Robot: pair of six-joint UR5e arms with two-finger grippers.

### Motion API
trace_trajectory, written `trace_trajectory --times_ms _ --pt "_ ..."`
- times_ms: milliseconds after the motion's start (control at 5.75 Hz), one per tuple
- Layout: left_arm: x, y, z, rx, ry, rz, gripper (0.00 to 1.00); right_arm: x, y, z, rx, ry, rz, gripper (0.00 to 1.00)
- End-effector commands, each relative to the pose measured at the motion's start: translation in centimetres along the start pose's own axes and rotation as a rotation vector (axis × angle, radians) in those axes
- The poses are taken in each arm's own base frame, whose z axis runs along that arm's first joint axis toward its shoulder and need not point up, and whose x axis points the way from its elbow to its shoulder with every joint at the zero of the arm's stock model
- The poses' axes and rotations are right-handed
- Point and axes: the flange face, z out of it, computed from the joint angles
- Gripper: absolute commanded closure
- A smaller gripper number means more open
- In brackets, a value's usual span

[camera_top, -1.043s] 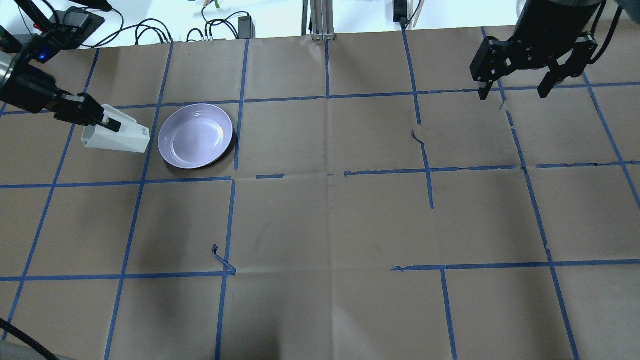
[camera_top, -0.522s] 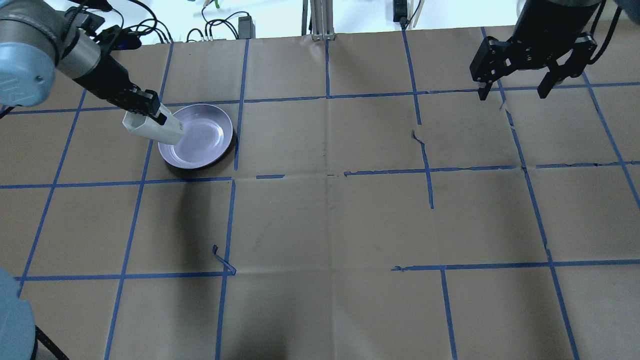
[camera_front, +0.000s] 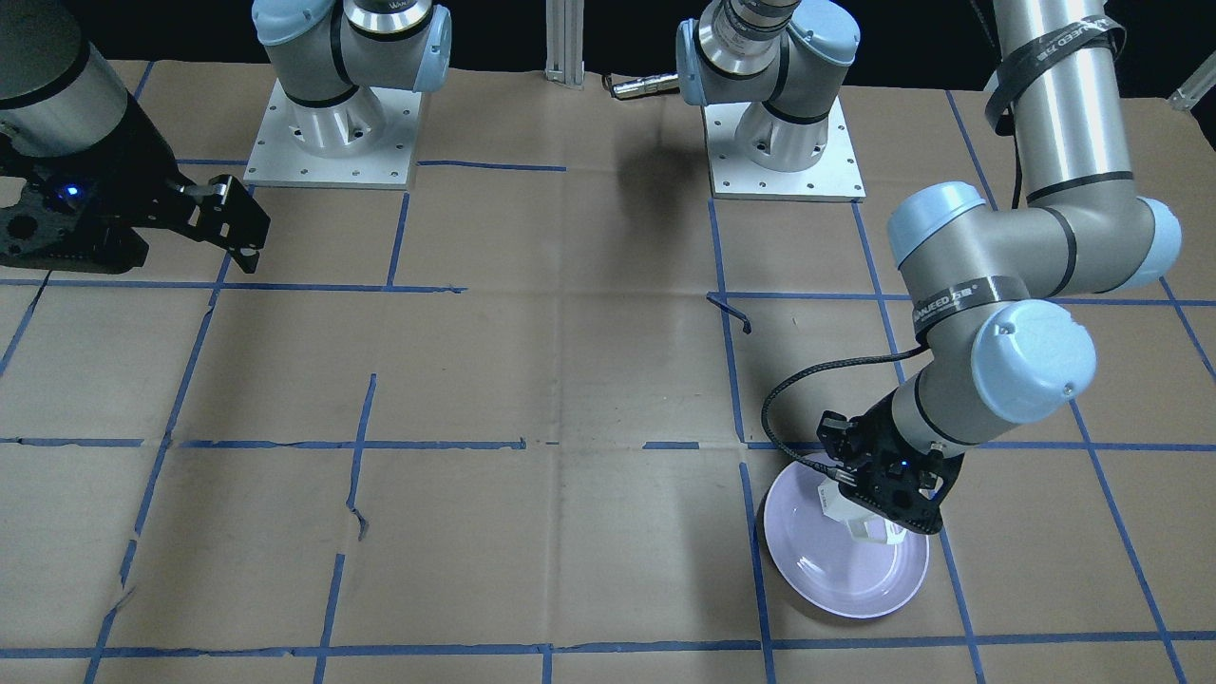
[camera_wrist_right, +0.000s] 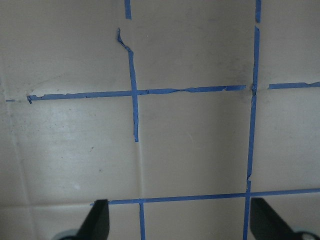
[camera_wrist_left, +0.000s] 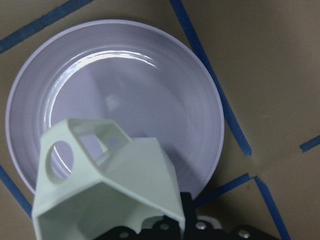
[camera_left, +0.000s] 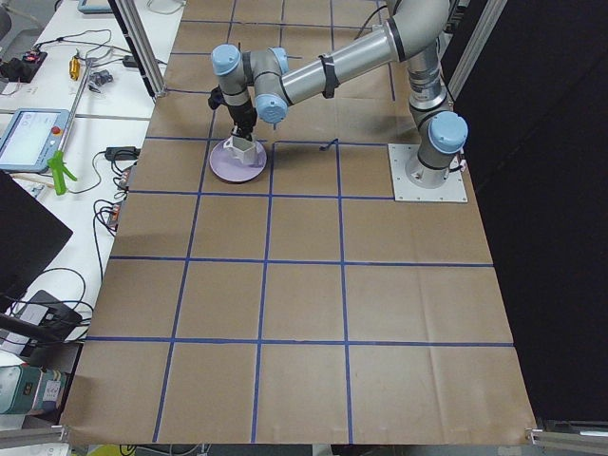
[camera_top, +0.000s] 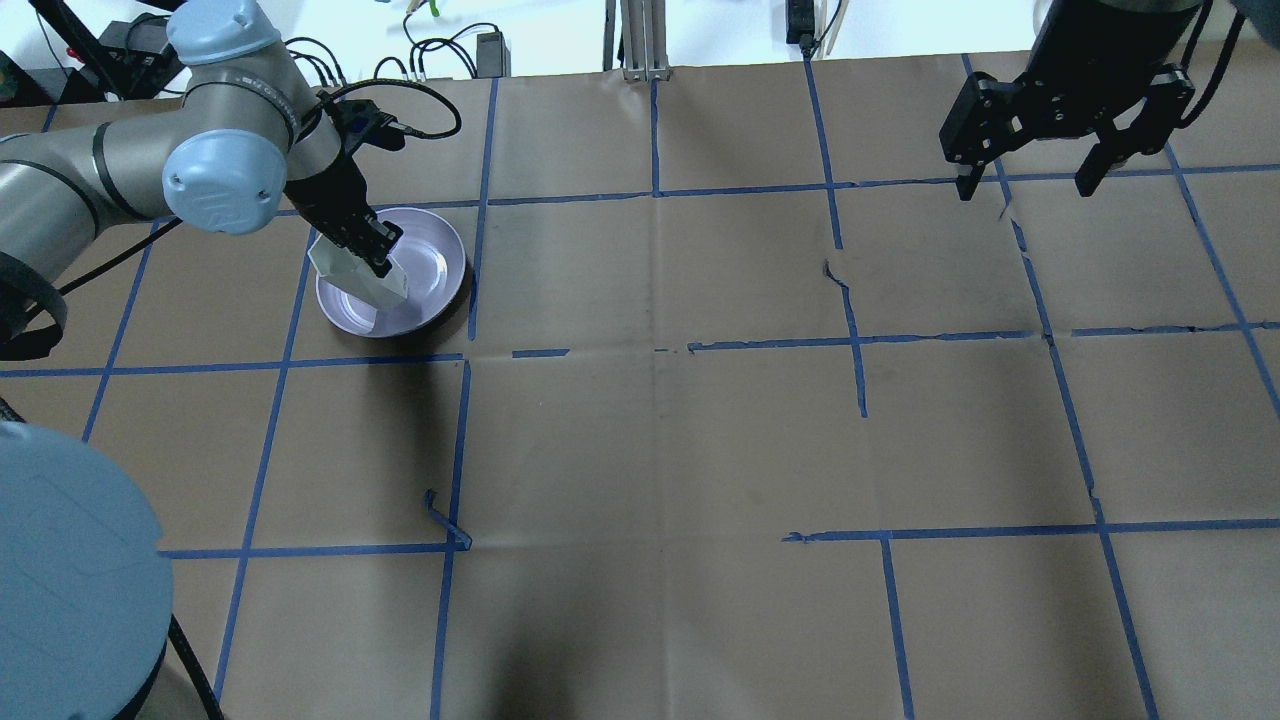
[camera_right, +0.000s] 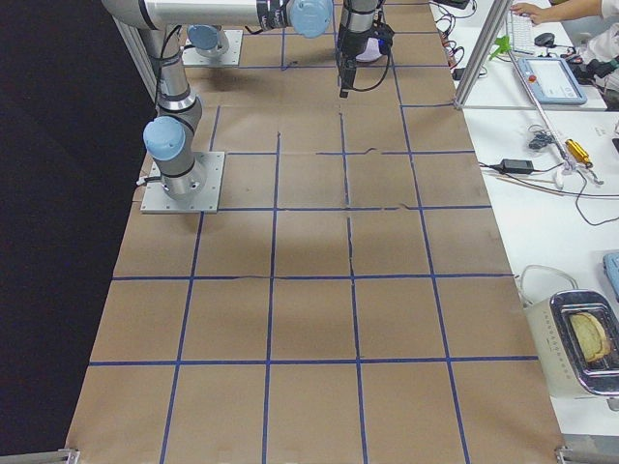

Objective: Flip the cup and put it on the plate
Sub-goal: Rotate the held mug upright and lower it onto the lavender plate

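The white faceted cup (camera_top: 358, 278) is in my left gripper (camera_top: 378, 252), which is shut on its wide rim end. The cup hangs tilted over the left part of the lavender plate (camera_top: 432, 262), narrow base pointing down toward it. I cannot tell whether it touches. In the left wrist view the cup (camera_wrist_left: 107, 182) with its open-frame handle fills the lower left over the plate (camera_wrist_left: 150, 85). In the front-facing view the cup (camera_front: 858, 521) sits under the gripper (camera_front: 888, 489) above the plate (camera_front: 845, 575). My right gripper (camera_top: 1028, 187) is open and empty, far right.
Brown paper with blue tape lines covers the table (camera_top: 660, 440). A loose curl of tape (camera_top: 445, 520) lies near the front left. Cables and power bricks (camera_top: 440, 55) lie beyond the far edge. The left arm's elbow (camera_top: 215, 180) hangs left of the plate.
My left arm has swung the cup rightward, from the air left of the plate to over the plate, and turned it base-down. The right arm has not moved.
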Motion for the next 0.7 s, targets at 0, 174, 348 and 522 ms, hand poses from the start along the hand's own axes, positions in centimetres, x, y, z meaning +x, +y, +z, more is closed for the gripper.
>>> trace_trajectory --times_ms 0,174,348,522 --pt "0.27 -0.69 0.77 -0.008 -0.004 0.014 0.91 0.00 0.00 0.00 0.000 0.000 0.000 0.00" --pt "0.27 -0.70 0.77 -0.008 -0.004 0.014 0.84 0.00 0.00 0.00 0.000 0.000 0.000 0.00" --pt "0.36 -0.56 1.22 -0.016 0.001 0.014 0.45 0.00 0.00 0.00 0.000 0.000 0.000 0.00" --pt "0.36 -0.56 1.22 -0.016 0.001 0.014 0.14 0.00 0.00 0.00 0.000 0.000 0.000 0.00"
